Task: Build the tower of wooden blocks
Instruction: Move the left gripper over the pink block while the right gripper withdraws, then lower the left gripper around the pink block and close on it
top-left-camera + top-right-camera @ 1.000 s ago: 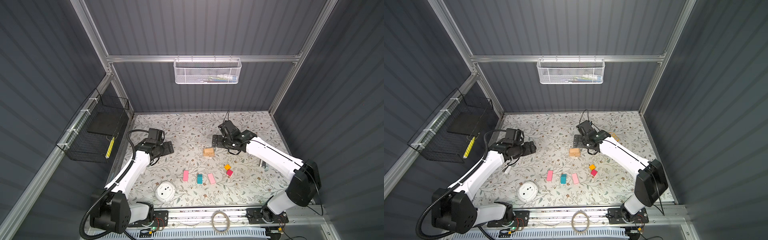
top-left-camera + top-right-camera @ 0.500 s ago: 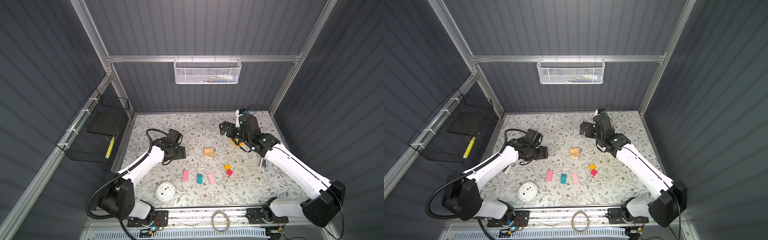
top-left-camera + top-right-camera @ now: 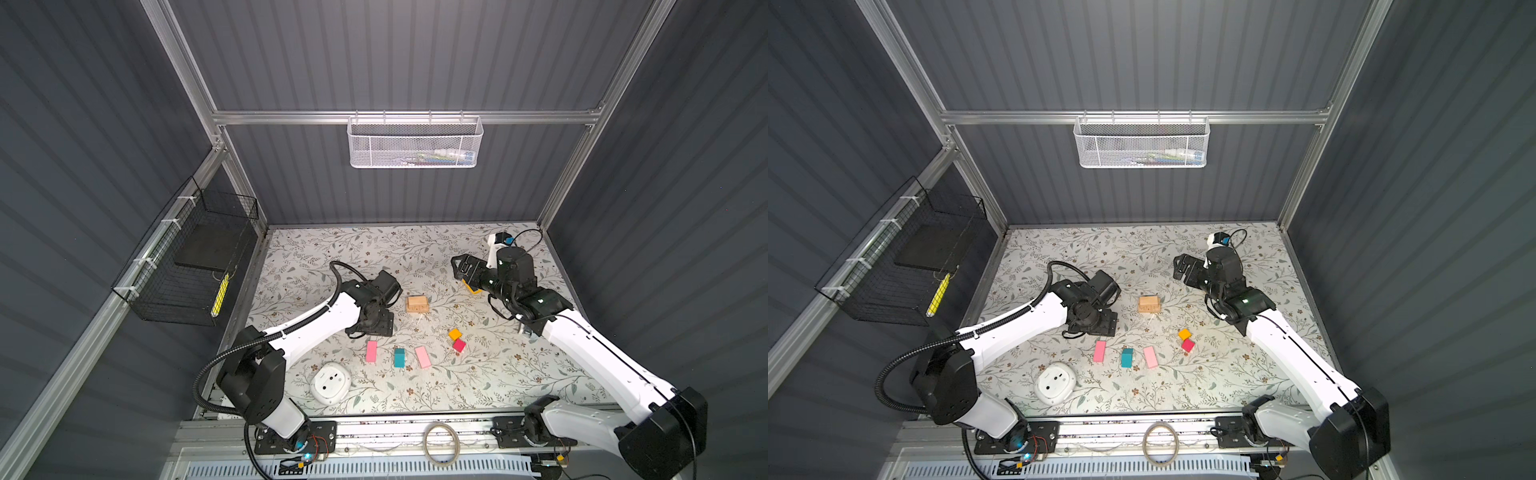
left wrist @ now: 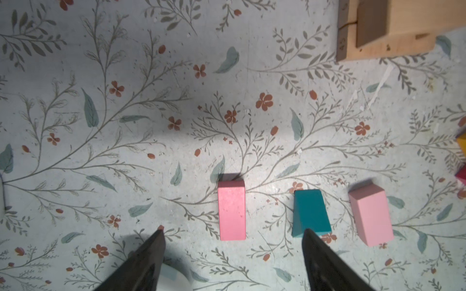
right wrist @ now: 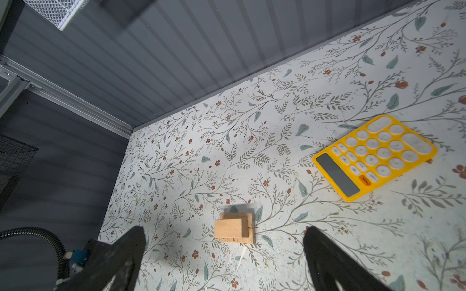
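Tan wood base (image 3: 417, 304) is the only built part so far. It looks like two plain bars side by side with a third laid on top, sitting mid table (image 3: 498, 374), and shows clearest in the right wrist view. All coloured blocks are loose and lying flat nearer the front edge. Deeper pink slab (image 3: 371, 351), teal peaked block (image 3: 399, 357) and paler pink slab (image 3: 422, 357) sit in a row, apart from each other. Orange cube (image 3: 454, 334) and magenta-red cube (image 3: 459, 345) are just beside each other to the right of that row; can't tell if touching. So the bottom layer is done and five blocks are left, teal roof presumably last. Left hand (image 4: 233, 230) is released, fingers spread, nothing in them, hanging over the row. The left wrist view lines the deeper pink slab up between the fingertips, so that is likely the next pick; no contact that I can see. Right hand (image 5: 224, 229) is also wide and empty, above the table toward the back, facing the tan wood base but well apart from it. Yellow calculator (image 5: 373, 156) and white round device (image 3: 331, 382) are not part of the build.
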Controlling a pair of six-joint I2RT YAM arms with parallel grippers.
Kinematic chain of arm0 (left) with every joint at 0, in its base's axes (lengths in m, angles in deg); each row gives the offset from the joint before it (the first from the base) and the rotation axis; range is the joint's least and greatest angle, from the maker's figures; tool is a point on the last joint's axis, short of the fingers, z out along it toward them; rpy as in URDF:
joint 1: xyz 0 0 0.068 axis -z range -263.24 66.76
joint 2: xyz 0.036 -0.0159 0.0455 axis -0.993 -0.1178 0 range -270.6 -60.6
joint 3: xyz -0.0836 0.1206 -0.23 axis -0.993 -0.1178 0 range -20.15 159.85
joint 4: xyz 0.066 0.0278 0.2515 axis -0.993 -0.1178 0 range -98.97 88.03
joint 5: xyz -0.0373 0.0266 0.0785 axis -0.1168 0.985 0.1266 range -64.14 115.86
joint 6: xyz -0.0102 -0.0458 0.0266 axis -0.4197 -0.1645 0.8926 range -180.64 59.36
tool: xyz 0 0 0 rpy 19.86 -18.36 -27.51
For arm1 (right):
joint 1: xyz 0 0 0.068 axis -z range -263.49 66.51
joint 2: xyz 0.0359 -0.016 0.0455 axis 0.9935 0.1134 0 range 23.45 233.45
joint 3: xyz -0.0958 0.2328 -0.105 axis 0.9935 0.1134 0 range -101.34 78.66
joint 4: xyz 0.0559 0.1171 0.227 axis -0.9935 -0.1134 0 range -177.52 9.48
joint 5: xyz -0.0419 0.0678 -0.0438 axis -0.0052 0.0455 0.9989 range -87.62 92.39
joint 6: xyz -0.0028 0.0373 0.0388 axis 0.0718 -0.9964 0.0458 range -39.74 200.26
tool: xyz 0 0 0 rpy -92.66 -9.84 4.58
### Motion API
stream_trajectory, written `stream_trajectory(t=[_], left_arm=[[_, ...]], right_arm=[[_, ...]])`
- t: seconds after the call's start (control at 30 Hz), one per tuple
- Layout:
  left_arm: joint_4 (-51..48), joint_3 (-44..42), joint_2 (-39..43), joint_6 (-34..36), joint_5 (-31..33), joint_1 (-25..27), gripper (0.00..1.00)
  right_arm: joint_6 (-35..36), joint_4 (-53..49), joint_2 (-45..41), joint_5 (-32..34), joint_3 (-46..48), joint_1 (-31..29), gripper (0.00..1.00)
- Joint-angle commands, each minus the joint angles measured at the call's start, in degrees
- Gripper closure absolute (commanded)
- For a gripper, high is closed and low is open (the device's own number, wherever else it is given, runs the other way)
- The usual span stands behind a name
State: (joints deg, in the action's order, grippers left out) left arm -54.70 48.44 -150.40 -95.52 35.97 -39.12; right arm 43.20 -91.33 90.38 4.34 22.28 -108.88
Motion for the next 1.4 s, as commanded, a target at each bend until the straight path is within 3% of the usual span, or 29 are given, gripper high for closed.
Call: stream_trajectory(t=[0.0, 0.37, 0.73, 1.37], left_arm=[[-3.9, -1.0, 0.8, -2.3, 0.9, 1.2, 0.16], [-1.8, -9.1, 0.1, -4.8, -1.9, 2.9, 0.22], [3.4, -9.6, -3.9, -3.7, -5.0, 3.6, 0.28], [7.0, -11.0, -9.1, -2.9, -3.5, 3.6, 0.42]], right_arm=[[-1.3, 3.0, -0.6, -2.6, 1.1, 0.6, 0.01], [-1.9, 3.9, -0.1, -3.7, 1.6, 1.3, 0.01], [-2.3, 4.4, 1.1, -4.6, 1.5, 1.5, 0.01], [-2.6, 4.7, 3.4, -5.8, 0.7, 1.6, 0.01]])
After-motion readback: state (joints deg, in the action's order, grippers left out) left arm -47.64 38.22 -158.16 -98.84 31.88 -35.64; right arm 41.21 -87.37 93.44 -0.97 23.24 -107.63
